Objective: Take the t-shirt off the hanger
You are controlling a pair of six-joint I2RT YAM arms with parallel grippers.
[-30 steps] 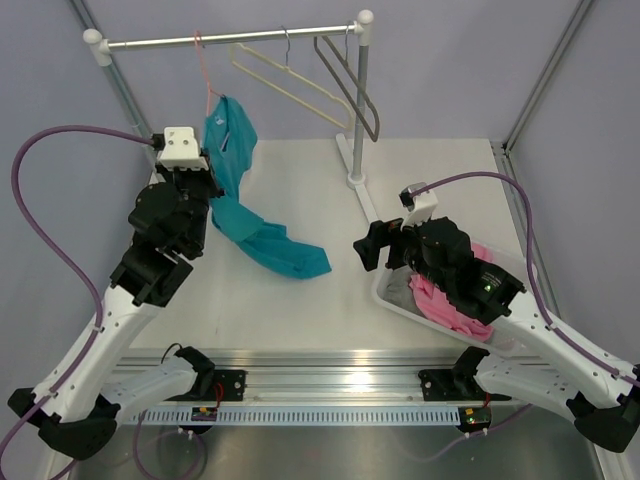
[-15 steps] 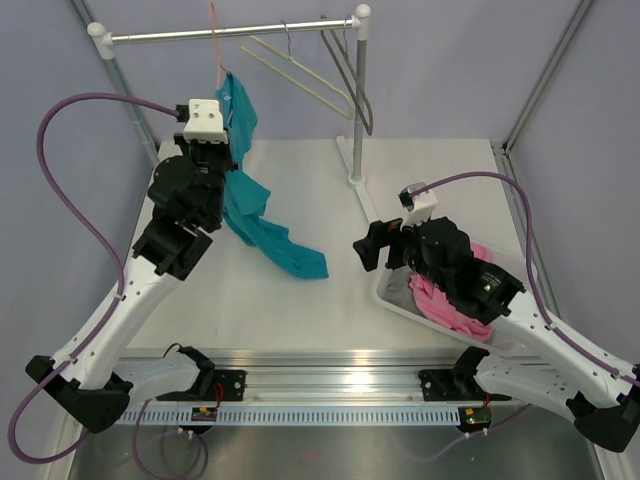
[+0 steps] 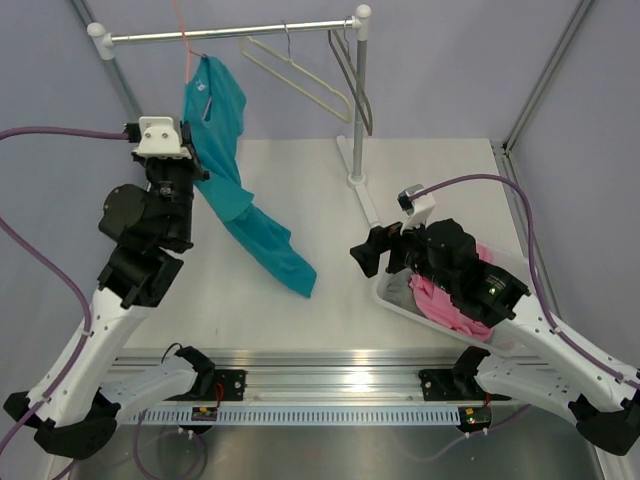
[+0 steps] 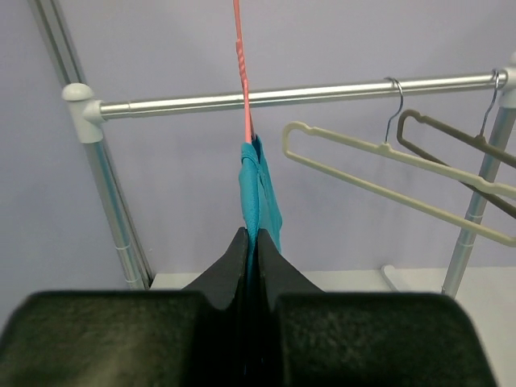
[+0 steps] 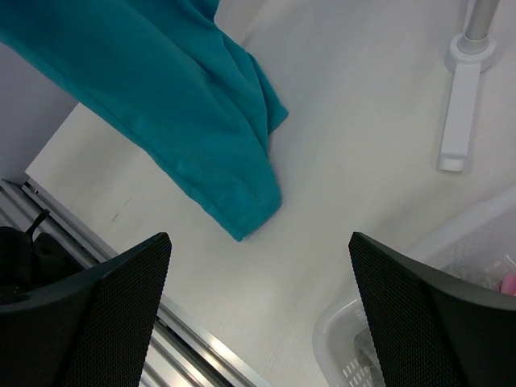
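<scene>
The teal t-shirt point(image 3: 222, 150) hangs from my left gripper with the thin pink hanger point(image 3: 183, 45) still in it, off the rail, stretched down and right, its lower end point(image 3: 290, 268) trailing on the table. My left gripper point(image 3: 186, 150) is shut on the t-shirt just below the hanger. In the left wrist view the cloth point(image 4: 260, 189) runs up from between the closed fingers point(image 4: 232, 262) to the pink hanger point(image 4: 242, 68). My right gripper point(image 3: 375, 250) is open and empty above the table. The right wrist view shows the t-shirt's trailing end point(image 5: 193, 121) ahead of it.
A cream hanger point(image 3: 290, 72) and a grey hanger point(image 3: 352, 80) hang on the rail point(image 3: 260, 30) further right. The rack's post point(image 3: 358, 110) stands at the table's back. A white basket point(image 3: 420, 310) with a pink garment point(image 3: 445, 300) sits at the right.
My left gripper has moved left with the t-shirt, pulling it taut; the pink hanger has moved left with them, off the rail. The shirt's lower end has dragged. The right arm barely moved.
</scene>
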